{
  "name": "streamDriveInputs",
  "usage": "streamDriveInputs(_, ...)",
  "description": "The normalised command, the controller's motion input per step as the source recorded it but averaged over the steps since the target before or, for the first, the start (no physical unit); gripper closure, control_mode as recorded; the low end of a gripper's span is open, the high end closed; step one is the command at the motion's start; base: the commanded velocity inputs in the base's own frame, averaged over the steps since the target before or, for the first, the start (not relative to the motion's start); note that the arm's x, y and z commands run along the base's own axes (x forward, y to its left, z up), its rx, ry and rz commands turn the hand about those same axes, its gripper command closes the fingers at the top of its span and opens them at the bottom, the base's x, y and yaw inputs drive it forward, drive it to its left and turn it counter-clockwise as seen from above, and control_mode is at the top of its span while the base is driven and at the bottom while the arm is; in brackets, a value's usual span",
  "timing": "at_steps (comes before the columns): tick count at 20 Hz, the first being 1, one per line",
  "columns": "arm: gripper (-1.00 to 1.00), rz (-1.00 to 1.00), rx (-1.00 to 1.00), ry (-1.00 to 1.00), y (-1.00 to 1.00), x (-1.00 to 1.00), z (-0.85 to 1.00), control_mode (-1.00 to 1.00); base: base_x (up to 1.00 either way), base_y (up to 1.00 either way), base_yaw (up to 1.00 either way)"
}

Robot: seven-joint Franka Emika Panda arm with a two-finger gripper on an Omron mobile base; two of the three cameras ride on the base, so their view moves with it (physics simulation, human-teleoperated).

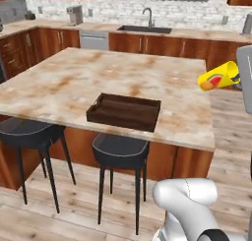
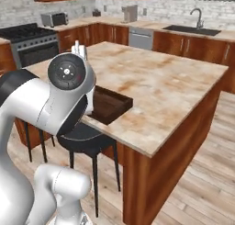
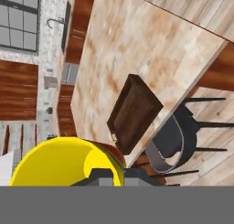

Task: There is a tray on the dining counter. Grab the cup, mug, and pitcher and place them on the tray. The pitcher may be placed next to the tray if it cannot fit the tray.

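Pinching the yellow cup (image 1: 219, 76) by its rim, the jaws hold it in the air, tipped nearly on its side, off the right end of the dining worktop (image 1: 74, 80) in the left base view; the red-orange mark on its wall faces the camera. In the hand view the cup (image 3: 59, 163) sits right at the gripper (image 3: 114, 175), its open yellow mouth large at the bottom of the picture, with the jaws drawn close on its edge. Two black stools (image 1: 120, 151) stand on the wooden floor against the near side of the island. On the marble top, close to that near edge, lies the dark brown wooden tray (image 1: 125, 110), with nothing in it. From the right base view the tray (image 2: 110, 104) is partly hidden behind the arm's big white joint. Beyond the island, the back wall carries wood cabinets, a sink with a curved tap (image 1: 147, 17) and a dishwasher front (image 1: 93, 40); a black stove (image 2: 30, 40) stands along the left side wall.
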Motion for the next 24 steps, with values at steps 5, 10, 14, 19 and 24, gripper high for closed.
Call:
streamDriveInputs(5, 1.00, 0.00, 0.00, 0.00, 0.00, 0.00, 0.00, 1.00, 0.59, 0.94, -0.49)
streamDriveInputs(10, 1.00, 0.00, 0.00, 0.00, 0.00, 0.00, 0.00, 1.00, 0.56, 0.65, -0.45)
streamDriveInputs(14, 1.00, 0.00, 0.00, 0.00, 0.00, 0.00, 0.00, 1.00, 0.47, 0.69, -0.44)
streamDriveInputs(19, 1.00, 0.00, 0.00, 0.00, 0.00, 0.00, 0.00, 1.00, 0.47, 0.57, -0.37)
streamDriveInputs(24, 1.00, 0.00, 0.00, 0.00, 0.00, 0.00, 0.00, 1.00, 0.59, 0.11, -0.16)
